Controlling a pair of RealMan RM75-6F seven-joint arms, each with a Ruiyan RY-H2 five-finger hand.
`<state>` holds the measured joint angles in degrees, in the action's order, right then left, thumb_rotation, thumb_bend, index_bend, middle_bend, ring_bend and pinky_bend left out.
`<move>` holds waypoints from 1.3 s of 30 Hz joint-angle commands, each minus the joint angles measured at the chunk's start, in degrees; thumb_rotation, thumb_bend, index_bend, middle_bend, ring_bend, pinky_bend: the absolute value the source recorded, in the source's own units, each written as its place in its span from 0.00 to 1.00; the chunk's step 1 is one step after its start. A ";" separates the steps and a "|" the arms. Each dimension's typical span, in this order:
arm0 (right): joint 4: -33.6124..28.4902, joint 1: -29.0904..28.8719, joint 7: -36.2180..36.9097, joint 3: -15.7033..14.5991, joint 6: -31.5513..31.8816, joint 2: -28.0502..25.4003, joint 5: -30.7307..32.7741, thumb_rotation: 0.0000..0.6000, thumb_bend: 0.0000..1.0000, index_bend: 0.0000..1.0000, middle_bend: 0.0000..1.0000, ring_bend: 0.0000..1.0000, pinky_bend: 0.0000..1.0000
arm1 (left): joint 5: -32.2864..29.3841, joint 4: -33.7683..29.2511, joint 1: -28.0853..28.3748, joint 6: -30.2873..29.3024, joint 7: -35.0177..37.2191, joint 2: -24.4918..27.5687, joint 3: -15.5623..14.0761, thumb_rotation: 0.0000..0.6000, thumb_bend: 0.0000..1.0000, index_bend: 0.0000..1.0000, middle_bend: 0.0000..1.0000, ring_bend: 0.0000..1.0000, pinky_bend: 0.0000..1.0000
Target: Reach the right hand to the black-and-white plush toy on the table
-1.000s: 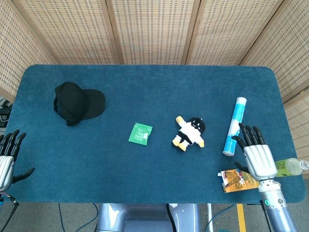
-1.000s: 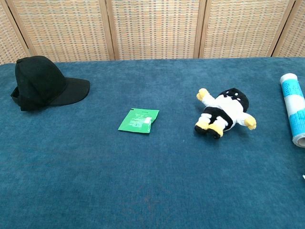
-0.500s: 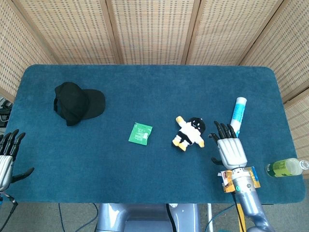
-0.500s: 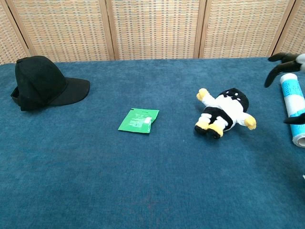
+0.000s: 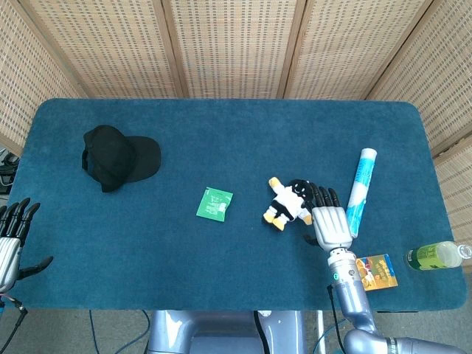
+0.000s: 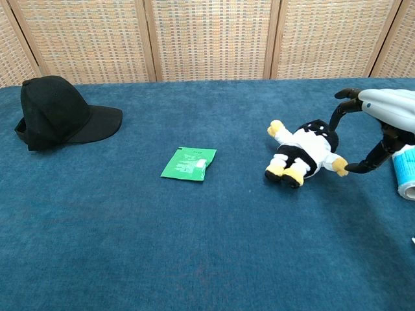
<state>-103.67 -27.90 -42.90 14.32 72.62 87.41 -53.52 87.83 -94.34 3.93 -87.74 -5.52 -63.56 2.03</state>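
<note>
The black-and-white plush toy with yellow feet and paws lies on the blue table, right of centre. My right hand hovers just right of it, open, fingers spread and curved over its head side; the fingertips hang close to the toy, and I cannot tell whether they touch it. My left hand rests open at the table's near left edge, seen only in the head view.
A black cap lies at the far left. A green sachet sits left of the toy. A blue-and-white tube, a snack packet and a green bottle lie to the right.
My right hand has moved left across the table, from beside the tube to right next to the toy. The left hand and all objects have stayed put.
</note>
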 commanded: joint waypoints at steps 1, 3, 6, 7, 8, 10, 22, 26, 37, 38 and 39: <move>1.01 -0.71 -0.48 0.27 0.48 1.07 1.68 1.00 0.35 0.35 0.00 0.00 0.10 | -0.03 0.03 0.02 0.11 0.01 -0.01 -0.04 1.00 0.17 0.00 0.00 0.00 0.00; 1.48 -0.99 -0.37 0.34 0.39 1.55 2.65 1.00 0.35 0.34 0.00 0.00 0.10 | -0.03 0.06 0.09 0.27 -0.07 -0.05 -0.08 1.00 0.17 0.00 0.00 0.00 0.00; 2.46 -1.40 -0.15 0.14 0.19 2.19 4.11 1.00 0.35 0.33 0.00 0.00 0.10 | 0.01 0.11 0.13 0.39 -0.21 -0.11 -0.15 1.00 0.17 0.00 0.00 0.00 0.00; 2.78 -1.51 -0.04 0.10 0.15 2.37 4.48 1.00 0.35 0.33 0.00 0.00 0.10 | 0.02 0.11 0.14 0.41 -0.26 -0.14 -0.17 1.00 0.17 0.00 0.00 0.00 0.00; 3.03 -1.59 0.05 0.02 0.10 2.49 4.85 1.00 0.35 0.33 0.00 0.00 0.10 | 0.03 0.11 0.12 0.39 -0.28 -0.15 -0.18 1.00 0.17 0.00 0.00 0.00 0.00; 3.39 -1.76 0.25 -0.10 0.09 2.75 5.42 1.00 0.35 0.34 0.00 0.00 0.10 | 0.01 0.11 0.16 0.41 -0.36 -0.18 -0.14 1.00 0.17 0.00 0.00 0.00 0.00; 6.26 -3.63 0.28 0.53 0.03 5.21 9.59 1.00 0.35 0.35 0.00 0.00 0.10 | 0.36 0.28 0.32 0.76 -0.69 -0.38 -0.43 1.00 0.17 0.00 0.00 0.00 0.00; 7.35 -4.37 -0.30 1.25 0.07 5.68 12.12 1.00 0.36 0.35 0.00 0.00 0.10 | 0.55 0.34 0.36 0.79 -0.74 -0.44 -0.53 1.00 0.17 0.00 0.00 0.00 0.00; 8.40 -5.71 0.19 2.42 0.57 6.31 15.05 1.00 0.38 0.36 0.00 0.00 0.10 | 0.36 0.63 0.65 1.43 -0.87 -0.69 -0.59 1.00 0.17 0.00 0.00 0.00 0.00; 8.57 -5.85 0.20 2.42 0.47 6.38 15.24 1.00 0.38 0.36 0.00 0.00 0.10 | 0.33 0.63 0.65 1.43 -0.89 -0.70 -0.59 1.00 0.17 0.00 0.00 0.00 0.00; 8.73 -5.96 0.24 2.44 0.38 6.46 15.51 1.00 0.38 0.36 0.00 0.00 0.10 | 0.31 0.63 0.65 1.42 -0.88 -0.69 -0.57 1.00 0.17 0.00 0.00 0.00 0.00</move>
<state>-95.03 -33.78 -42.69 16.75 73.07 93.81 -38.14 88.14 -93.71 4.58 -86.32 -6.41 -64.25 1.45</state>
